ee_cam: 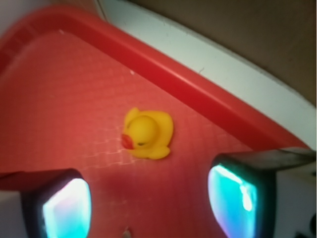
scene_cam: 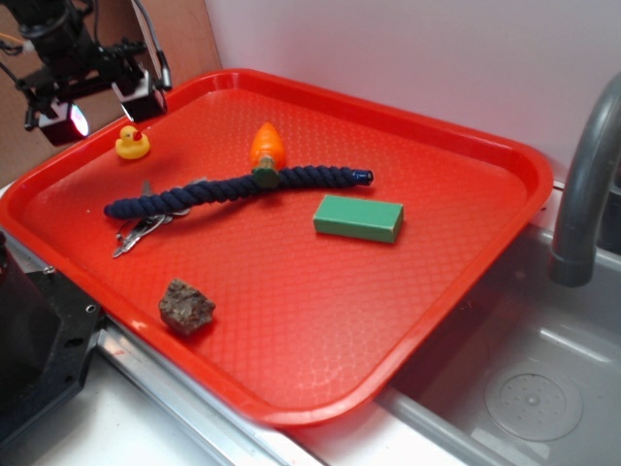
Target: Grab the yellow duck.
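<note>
At the tray's (scene_cam: 505, 184) far left corner the gripper (scene_cam: 105, 109) hangs with its fingers (ee_cam: 62, 206) spread wide, seemingly clear above the yellow duck (scene_cam: 132, 144), which sits untouched just inside the rim, left of the carrot toy (scene_cam: 267, 150).

The room light is bright and even, soft from overhead, and shadows under the things on the red tray (scene_cam: 291, 320) are faint and short. The tray's plastic shows a mild sheen toward 3 o'clock. The exterior view is slightly soft but readable. The wrist view is blurrier and warmer; the gripper's fingertips (ee_cam: 233, 203) at 5 and 7 o'clock glow cyan-white, out of focus, and the yellow duck (ee_cam: 147, 133) is hazy.
</note>
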Action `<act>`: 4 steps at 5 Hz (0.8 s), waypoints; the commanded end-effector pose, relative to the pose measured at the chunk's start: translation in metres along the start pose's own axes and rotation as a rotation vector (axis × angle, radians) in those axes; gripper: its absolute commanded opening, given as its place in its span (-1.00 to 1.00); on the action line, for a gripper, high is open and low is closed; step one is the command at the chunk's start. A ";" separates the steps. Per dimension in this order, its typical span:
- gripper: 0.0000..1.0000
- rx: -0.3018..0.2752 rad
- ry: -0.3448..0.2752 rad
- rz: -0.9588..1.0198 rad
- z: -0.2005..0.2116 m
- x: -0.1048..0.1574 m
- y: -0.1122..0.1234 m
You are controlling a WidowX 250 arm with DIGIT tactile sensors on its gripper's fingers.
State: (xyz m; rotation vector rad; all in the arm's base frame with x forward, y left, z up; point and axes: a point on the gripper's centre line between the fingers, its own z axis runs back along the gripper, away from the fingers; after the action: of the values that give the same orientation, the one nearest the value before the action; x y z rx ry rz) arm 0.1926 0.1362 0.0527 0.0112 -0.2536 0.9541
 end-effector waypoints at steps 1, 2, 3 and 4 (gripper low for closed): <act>1.00 -0.006 0.000 0.025 -0.021 0.021 0.004; 1.00 -0.007 0.029 0.023 -0.032 0.021 -0.020; 1.00 0.079 0.055 0.028 -0.046 0.020 -0.014; -1.00 0.123 0.091 0.036 -0.046 0.023 -0.006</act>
State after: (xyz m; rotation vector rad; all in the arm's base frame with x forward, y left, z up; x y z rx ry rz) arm 0.2315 0.1509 0.0137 0.0712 -0.1195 0.9944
